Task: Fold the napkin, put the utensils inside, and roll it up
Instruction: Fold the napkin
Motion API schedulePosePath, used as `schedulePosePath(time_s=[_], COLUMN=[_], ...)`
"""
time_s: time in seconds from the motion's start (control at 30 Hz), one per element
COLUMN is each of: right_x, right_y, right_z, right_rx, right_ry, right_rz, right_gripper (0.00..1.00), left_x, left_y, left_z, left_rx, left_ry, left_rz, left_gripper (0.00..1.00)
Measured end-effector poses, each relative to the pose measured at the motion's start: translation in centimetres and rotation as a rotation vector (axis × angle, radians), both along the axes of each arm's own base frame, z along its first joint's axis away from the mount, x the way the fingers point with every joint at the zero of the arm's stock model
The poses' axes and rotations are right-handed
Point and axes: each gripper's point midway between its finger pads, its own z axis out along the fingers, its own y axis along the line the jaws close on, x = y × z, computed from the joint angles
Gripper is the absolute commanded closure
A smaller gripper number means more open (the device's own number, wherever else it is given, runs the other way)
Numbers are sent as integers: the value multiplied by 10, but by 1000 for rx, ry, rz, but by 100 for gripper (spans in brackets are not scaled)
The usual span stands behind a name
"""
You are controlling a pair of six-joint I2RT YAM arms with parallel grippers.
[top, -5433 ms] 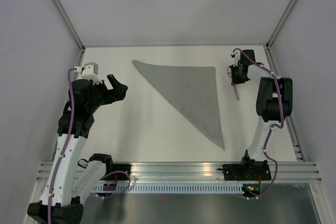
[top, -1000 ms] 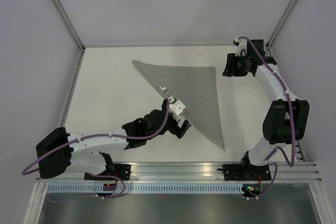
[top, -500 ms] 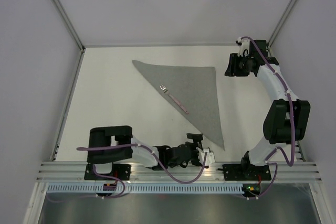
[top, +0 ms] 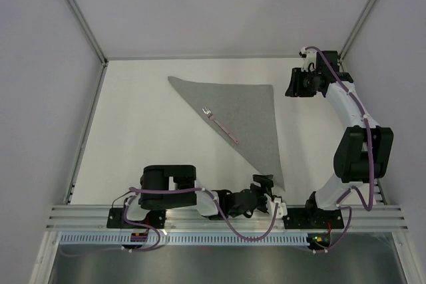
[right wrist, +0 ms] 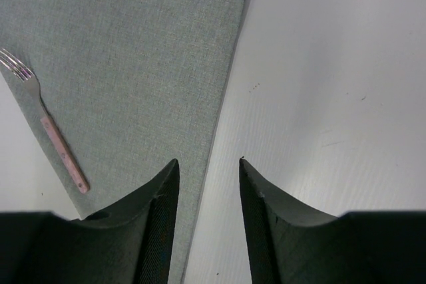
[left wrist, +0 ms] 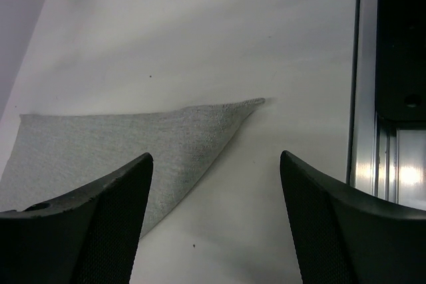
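1 fork (top: pixel 220 124) lay on the napkin (top: pixel 249 108). The left end effector (left wrist: pixel 214 157) had moved in to its near corner, wide and empty. The right end effector (right wrist: pixel 208 162) was half-open and empty.

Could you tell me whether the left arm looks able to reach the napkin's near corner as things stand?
Probably yes: the left tool is open close before the napkin's near corner, only bare table between them; the fork lies farther up the cloth.

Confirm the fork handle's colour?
The fork handle is pale pink; clearest in the right wrist view.
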Motion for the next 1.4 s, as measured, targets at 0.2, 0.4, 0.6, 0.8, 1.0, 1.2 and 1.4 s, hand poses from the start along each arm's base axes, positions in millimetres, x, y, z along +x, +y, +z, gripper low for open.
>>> schedulePosePath(time_s=[0.2,0.4,0.6,0.8,1.0,1.2,1.4], right_x=[0,0,0,0,0,0,0], right_y=[0,0,0,0,0,0,0], right_z=[0,0,0,0,0,0,-2], right_rx=[0,0,0,0,0,0,0], right_ry=[0,0,0,0,0,0,5], right_rz=[0,0,-1,0,0,0,0], right_gripper=[55,57,59,60,61,61,61], left_x=[-1,-1,-1,4,11,18,20], left_y=[-9,-19,-25,-25,-24,-27,-26], left_z=[-9,-11,-13,-15,-19,-19,-22], left_rx=[8,-7,-15,-15,-5,-12,-20], left_ry=[3,2,2,3,16,47,98], left_rz=[-9,-12,-12,-3,16,37,56], left_gripper=[36,39,48,55,74,92,98])
